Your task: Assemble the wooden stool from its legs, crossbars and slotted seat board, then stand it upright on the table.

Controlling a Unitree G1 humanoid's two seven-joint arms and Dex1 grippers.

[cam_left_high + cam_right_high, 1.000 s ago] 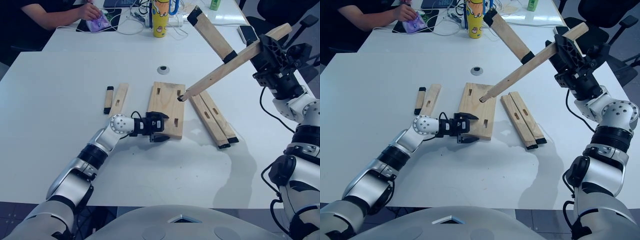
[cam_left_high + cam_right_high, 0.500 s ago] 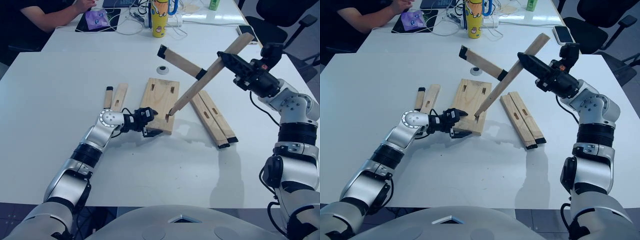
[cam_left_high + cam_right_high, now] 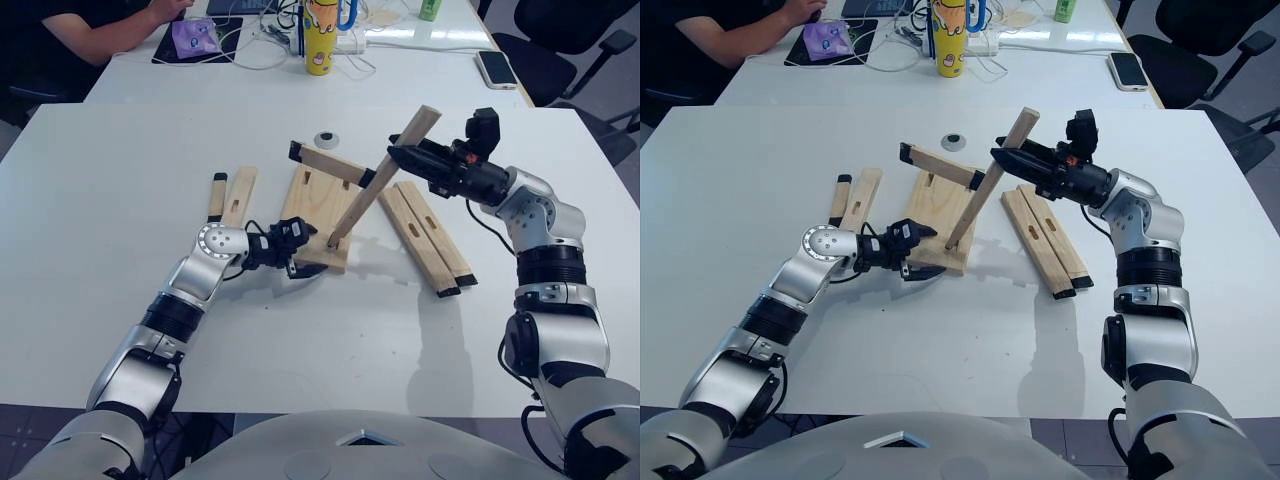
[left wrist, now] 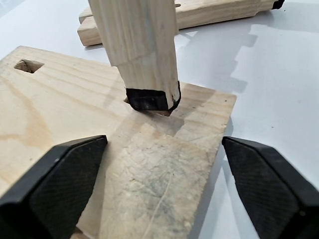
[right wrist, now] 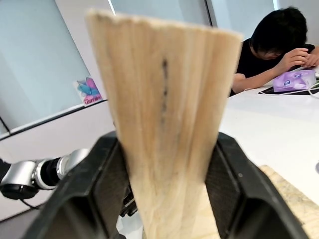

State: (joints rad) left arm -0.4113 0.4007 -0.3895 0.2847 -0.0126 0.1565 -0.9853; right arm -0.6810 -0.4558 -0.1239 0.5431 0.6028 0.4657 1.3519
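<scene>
The right gripper (image 3: pixel 398 160) is clamping the upper part of a wooden leg (image 3: pixel 358 202), which is carrying a crosspiece (image 3: pixel 328 163). It is tilting the leg so that the black-tipped end is meeting a slot near the front edge of the seat board (image 3: pixel 306 205). The board is lying flat on the table (image 3: pixel 120 170). The left gripper (image 3: pixel 300 250), fingers spread, is resting over the board's near corner, probably to steady it against the push. The tip is looking only partly seated.

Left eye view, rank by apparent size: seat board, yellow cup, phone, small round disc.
1. seat board
2. yellow cup
3. phone
4. small round disc
</scene>
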